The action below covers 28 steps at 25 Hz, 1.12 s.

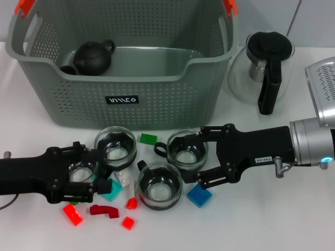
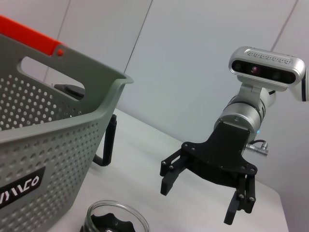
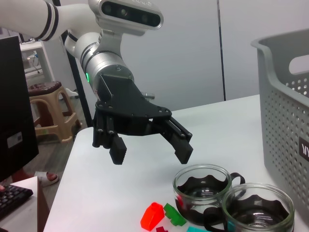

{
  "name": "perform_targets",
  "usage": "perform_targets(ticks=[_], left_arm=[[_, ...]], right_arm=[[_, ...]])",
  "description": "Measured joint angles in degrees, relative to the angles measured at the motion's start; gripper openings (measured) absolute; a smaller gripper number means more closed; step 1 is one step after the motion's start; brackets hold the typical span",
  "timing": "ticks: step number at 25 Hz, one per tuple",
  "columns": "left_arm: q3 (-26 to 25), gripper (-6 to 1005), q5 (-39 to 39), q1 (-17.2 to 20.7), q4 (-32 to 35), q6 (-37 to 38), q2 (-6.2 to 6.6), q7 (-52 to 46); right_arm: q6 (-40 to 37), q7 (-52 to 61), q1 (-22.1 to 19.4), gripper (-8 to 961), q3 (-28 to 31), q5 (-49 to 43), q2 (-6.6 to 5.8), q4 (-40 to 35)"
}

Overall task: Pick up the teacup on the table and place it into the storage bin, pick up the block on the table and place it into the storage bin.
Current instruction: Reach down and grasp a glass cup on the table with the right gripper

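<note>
- only the head view shows the dark teapot (image 1: 93,56) inside the storage bin (image 1: 125,89), plus four glass teacups and scattered blocks on the white table (image 1: 251,219) in front of it.
- the left wrist view shows the right tool (image 2: 200,200) with fingers spread; the right wrist view shows the left tool (image 3: 149,151) open too.
- head view: the left tool (image 1: 99,170) hovers above one teacup (image 1: 82,172); the right tool (image 1: 201,157) hovers above another teacup (image 1: 187,149), whose handle points left.
- the bin is grey perforated plastic with orange handle tips, long axis left to right.
- a blue block (image 1: 199,195) lies just below the right tool; a glass pitcher (image 1: 261,65) stands right of the bin.
</note>
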Motion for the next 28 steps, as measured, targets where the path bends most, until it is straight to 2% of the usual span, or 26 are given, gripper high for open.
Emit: perform_targets(ticks=[14, 19, 24, 28], left_arm=[[0.2, 906, 0.0, 0.0, 0.0, 0.1, -0.12, 0.0], [0.2, 906, 0.0, 0.4, -0.1, 0.9, -0.08, -0.3], [0.2, 906, 0.0, 0.7, -0.1, 1.1, -0.22, -0.3], [0.2, 906, 0.0, 0.7, 0.0, 1.0, -0.59, -0.3]], right_arm=[[-0.1, 0.5, 0.0, 914, 0.0, 0.0, -0.05, -0.2], [-1.6, 4.0, -0.1, 915, 0.1, -0.7, -0.98, -2.6], [-3.9, 11.6, 0.5, 915, 0.0, -5.0, -2.07, -8.8], [-8.6, 18.5, 1.9, 914, -0.1, -8.3, -2.81, -14.9]])
